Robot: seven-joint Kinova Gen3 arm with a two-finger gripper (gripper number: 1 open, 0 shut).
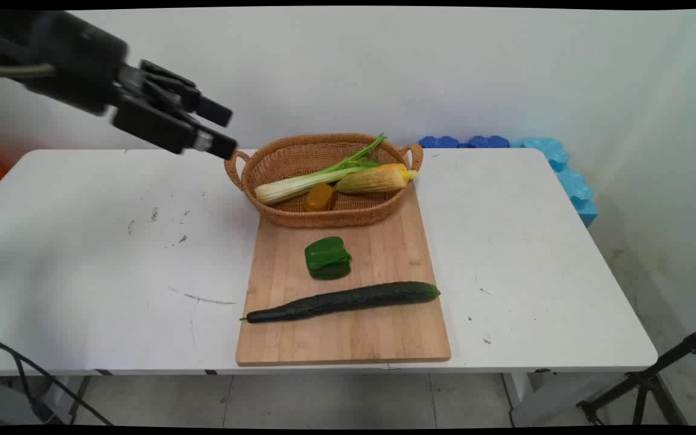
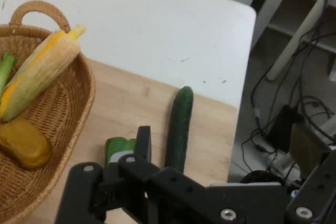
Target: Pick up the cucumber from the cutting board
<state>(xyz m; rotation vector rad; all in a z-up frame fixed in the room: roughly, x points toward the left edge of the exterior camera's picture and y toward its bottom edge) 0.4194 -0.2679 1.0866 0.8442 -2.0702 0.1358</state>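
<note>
Above table's left-rear | hand [image 1: 222, 129] apart, empty, beside basket [image 1: 275, 219] rim | cucumber [image 1: 348, 300] spans board [image 1: 348, 344]

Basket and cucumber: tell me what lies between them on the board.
The main view shows one thing between the basket and the cucumber: a green pepper, resting on the cutting board, apart from both.

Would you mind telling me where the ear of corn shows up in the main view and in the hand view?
Main view: the corn lies in the wicker basket, toward its right end, beside the celery.
Hand view: the corn is at upper left, lying slantwise in the basket, its tip over the rim.
Shared landmark: the cucumber on the cutting board; it runs up the middle of the hand view.
</note>
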